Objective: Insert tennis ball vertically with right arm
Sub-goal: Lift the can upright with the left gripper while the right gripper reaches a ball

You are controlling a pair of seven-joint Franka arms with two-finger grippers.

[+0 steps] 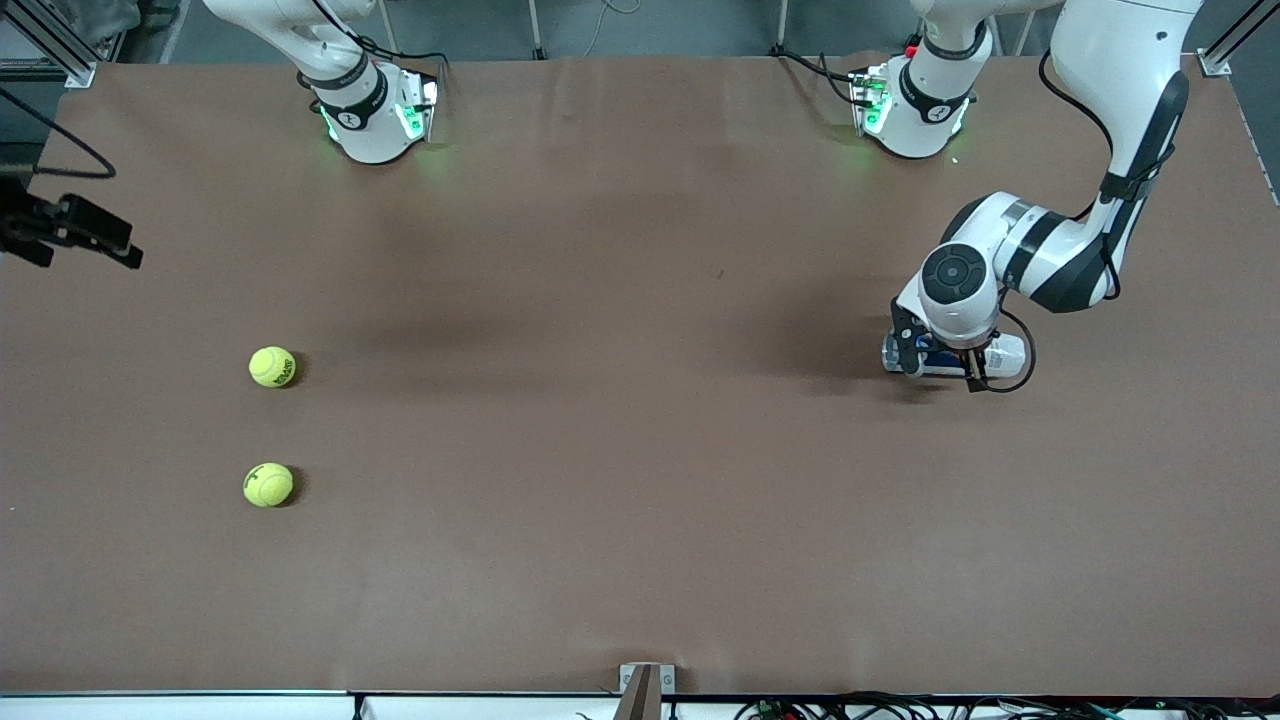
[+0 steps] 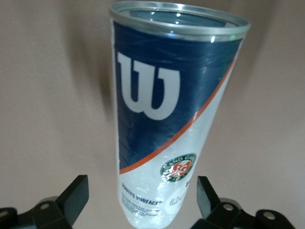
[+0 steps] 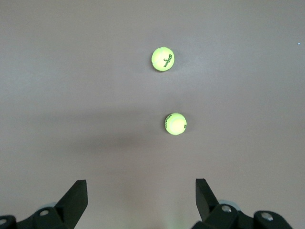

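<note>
Right gripper point(image 3: 141, 198), fingers wide, hangs above two balls point(image 1: 272, 366) to choose one, while the left gripper point(image 2: 142, 198) straddles the can point(image 2: 167, 114), jaws wide, ready to steady it.

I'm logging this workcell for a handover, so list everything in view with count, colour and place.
tennis balls: 2, yellow-green, apart on the table toward the right arm's end; one farther from the front camera, one nearer.
tennis ball can: 1, clear with a navy Wilson label, its mouth open, on the table toward the left arm's end, between the left tool's fingers.
table: 1, brown.
left tool: 1, black, open, its fingers on either side of the can, not touching it.
right tool: 1, black, open, empty, up above the table with both balls in its view.
</note>
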